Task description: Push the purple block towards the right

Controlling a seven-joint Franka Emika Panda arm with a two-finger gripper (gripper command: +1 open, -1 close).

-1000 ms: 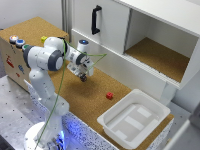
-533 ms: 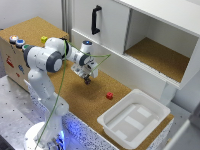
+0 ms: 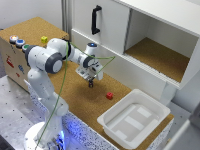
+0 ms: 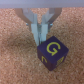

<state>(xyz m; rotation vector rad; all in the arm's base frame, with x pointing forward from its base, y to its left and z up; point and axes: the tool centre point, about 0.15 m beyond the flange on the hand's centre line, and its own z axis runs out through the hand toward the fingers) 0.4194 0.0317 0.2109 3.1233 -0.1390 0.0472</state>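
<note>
The purple block (image 4: 52, 52), a dark cube with a yellow letter on its top face, lies on the cork table in the wrist view. My gripper (image 4: 38, 38) is shut with nothing held, and its fingertips (image 4: 40, 35) are pressed together against one edge of the block. In the exterior view my gripper (image 3: 90, 83) is low over the cork, in front of the white cabinet. There the block is only a dark spot at the fingertips and is mostly hidden.
A small red block (image 3: 109, 95) lies on the cork to the exterior view's right of my gripper. A white tray (image 3: 114, 119) stands beyond it. The white cabinet (image 3: 111, 36) with a black handle (image 3: 95, 20) runs along the back. A yellow block (image 3: 44, 39) sits far left.
My gripper has moved toward the exterior view's right and slightly nearer the front edge, staying low over the cork. The red block and tray have not moved.
</note>
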